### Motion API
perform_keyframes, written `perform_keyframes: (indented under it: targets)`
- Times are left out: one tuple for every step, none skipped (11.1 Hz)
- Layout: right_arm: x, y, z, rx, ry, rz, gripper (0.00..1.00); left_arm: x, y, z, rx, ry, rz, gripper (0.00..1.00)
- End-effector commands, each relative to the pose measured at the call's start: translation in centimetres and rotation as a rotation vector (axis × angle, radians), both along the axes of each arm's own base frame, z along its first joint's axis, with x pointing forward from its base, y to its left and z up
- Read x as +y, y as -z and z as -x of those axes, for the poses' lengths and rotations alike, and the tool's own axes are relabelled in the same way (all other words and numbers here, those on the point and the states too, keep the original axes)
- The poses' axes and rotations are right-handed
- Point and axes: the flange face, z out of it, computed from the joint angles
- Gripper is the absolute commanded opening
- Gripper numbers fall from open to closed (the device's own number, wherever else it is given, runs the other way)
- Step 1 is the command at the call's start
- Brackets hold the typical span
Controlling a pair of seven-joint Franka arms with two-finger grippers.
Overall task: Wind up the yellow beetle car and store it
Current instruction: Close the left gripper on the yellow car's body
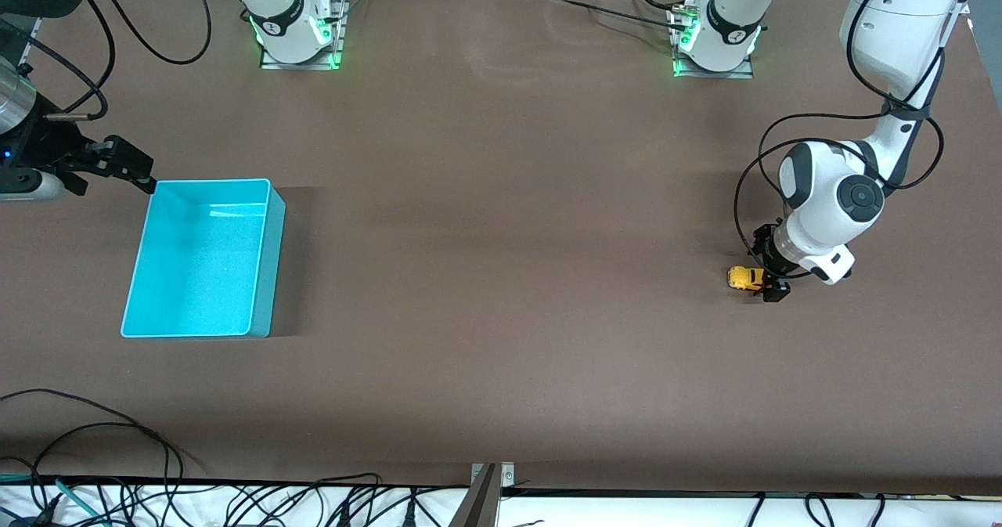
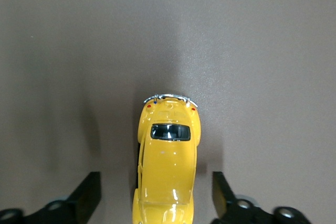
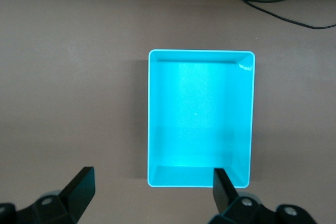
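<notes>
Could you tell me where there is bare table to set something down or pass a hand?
The wide stretch between the cyan bin and the yellow beetle car is bare. It is crowded only at the car, straddled by the left gripper, and by the bin's rim, under the right gripper.

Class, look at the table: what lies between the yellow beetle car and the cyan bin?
Nothing: in the front view, only bare brown table stretches between the yellow beetle car and the cyan bin.
</notes>
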Motion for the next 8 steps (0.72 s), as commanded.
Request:
perform_keyframes:
  targets:
    - [0.0, -0.5, -0.2, -0.001, -0.006, 0.011, 1.0, -0.2, 0.1, -0.7, -0.012, 0.001, -0.001, 0.05]
    - [0.0, -0.5, -0.2, -0.001, -0.006, 0.011, 1.0, -0.2, 0.1, -0.7, -0.012, 0.001, -0.001, 0.0]
    - [0.0, -0.5, -0.2, -0.001, -0.006, 0.011, 1.0, -0.2, 0.1, -0.7, -0.012, -0.001, -0.001, 0.0]
    - [0.0, -0.5, -0.2, -0.001, -0.006, 0.011, 1.0, -0.2, 0.1, -0.7, -0.012, -0.004, 0.0, 0.0]
    - [0.0, -0.5, -0.2, -0.001, -0.006, 0.011, 1.0, -0.7, 0.0, -0.8, -0.013, 0.004, 0.0, 0.0]
    - [0.0, -0.5, -0.2, -0.001, -0.006, 0.011, 1.0, -2.0, -0.3, -1.1, -0.021, 0.013, 0.005, 0.0]
    - [0.0, -0.5, -0.2, -0.001, -0.006, 0.011, 1.0, -3.0, -0.9, -1.6, -0.031, -0.001, 0.007, 0.0]
    - [0.0, -0.5, -0.2, -0.001, -0.006, 0.011, 1.0, -4.3, -1.0, -1.6, -0.032, -0.001, 0.009, 0.0]
